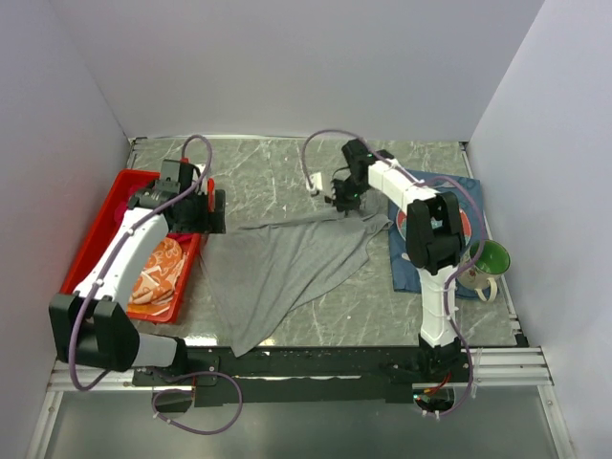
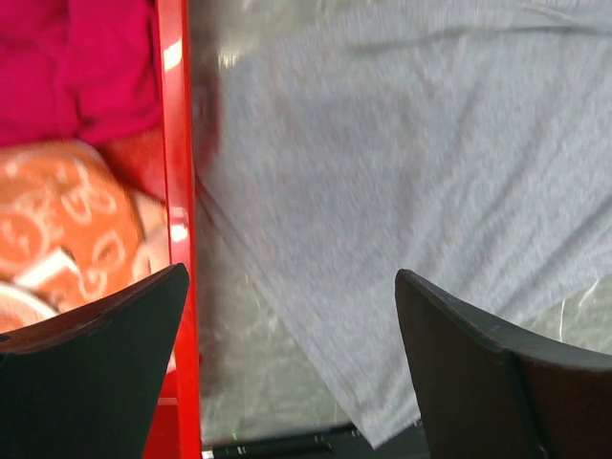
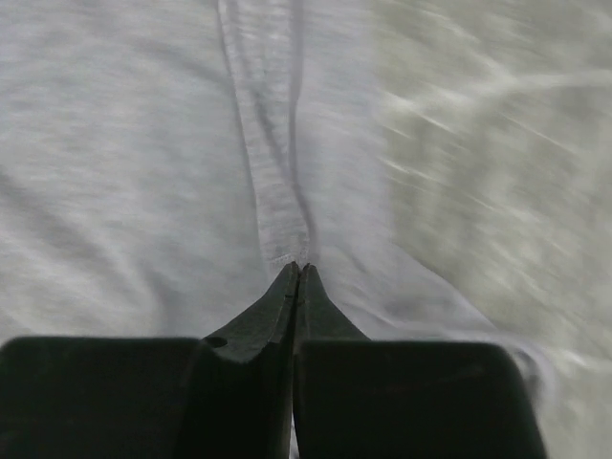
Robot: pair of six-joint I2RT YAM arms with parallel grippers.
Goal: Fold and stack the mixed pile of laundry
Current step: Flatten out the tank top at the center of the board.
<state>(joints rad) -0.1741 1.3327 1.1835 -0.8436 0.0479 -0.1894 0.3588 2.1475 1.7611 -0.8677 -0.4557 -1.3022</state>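
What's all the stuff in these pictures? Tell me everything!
grey garment: one, grey, spread across the table's middle
shirt: one, crimson-magenta, far end of tray
patterned cloth: one, orange-and-white, near end of tray
tray: one, red, table's left side
placemat cloth: one, dark blue, table's right side
cup: one, green, by placemat's right edge
table: one, marbled grey, under everything
left end effector: one, black, open, over tray rim
right end effector: one, black, shut on grey garment
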